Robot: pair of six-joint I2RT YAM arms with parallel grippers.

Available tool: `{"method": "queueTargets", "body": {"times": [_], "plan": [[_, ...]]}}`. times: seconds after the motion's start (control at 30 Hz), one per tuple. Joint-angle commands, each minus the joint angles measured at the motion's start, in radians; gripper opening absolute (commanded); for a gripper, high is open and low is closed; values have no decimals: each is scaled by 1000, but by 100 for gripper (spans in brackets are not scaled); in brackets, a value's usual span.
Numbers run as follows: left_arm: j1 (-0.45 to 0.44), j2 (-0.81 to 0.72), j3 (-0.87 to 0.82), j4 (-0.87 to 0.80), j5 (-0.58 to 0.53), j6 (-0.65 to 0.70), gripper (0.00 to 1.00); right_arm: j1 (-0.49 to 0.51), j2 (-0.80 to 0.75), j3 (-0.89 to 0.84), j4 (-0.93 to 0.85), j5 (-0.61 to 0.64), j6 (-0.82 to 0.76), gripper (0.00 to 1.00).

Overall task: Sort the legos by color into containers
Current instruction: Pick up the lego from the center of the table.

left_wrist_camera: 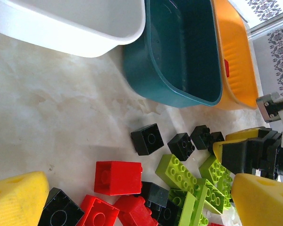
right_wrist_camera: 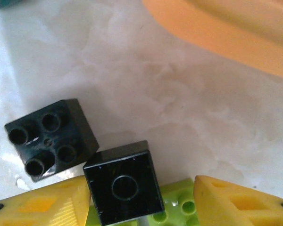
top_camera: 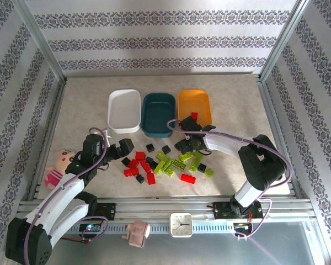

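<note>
Right wrist view places the right tool [right_wrist_camera: 140, 190] astride a small square black plastic brick [right_wrist_camera: 124, 186], its ring-marked face turned to the camera; the jaws stand partly spread, one yellow ribbed pad [right_wrist_camera: 47, 207] touching the brick's side, the other just apart, so nothing is pinched yet; the step in hand is judged to be the pick of this black piece. A second black brick [right_wrist_camera: 49, 139], showing four round sockets, lies just beside it, and a lime green studded brick [right_wrist_camera: 179, 209] sits against its lower edge; the next move calls for a square squeeze on the smooth, glossy side walls and a straight lift clear of both. The shallow rounded orange plastic tub [top_camera: 201, 105] already holds one red brick [top_camera: 194, 116]; the white tub [top_camera: 124, 107] and dark teal tub [top_camera: 158, 110] look empty, so black should go to one of those. The remaining loose bricks [top_camera: 165, 163] lie on the pale marbled counter [top_camera: 237, 110]; the left tool [top_camera: 118, 149] hangs fully spread over the red end.
</note>
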Motion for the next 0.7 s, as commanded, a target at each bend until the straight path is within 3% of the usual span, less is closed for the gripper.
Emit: {"method": "queueTargets", "body": {"times": [0.0, 0.1, 0.37, 0.67], "plan": [[-11, -1, -9, 10, 6, -7, 99, -7, 38, 32, -19, 48, -9, 58], [-11, 0, -9, 8, 4, -6, 99, -4, 54, 37, -4, 38, -18, 56], [-11, 0, 0, -4, 3, -3, 99, -2, 29, 28, 12, 8, -18, 34], [-11, -35, 30, -61, -38, 17, 99, 52, -272, -6, -7, -39, 4, 26]]}}
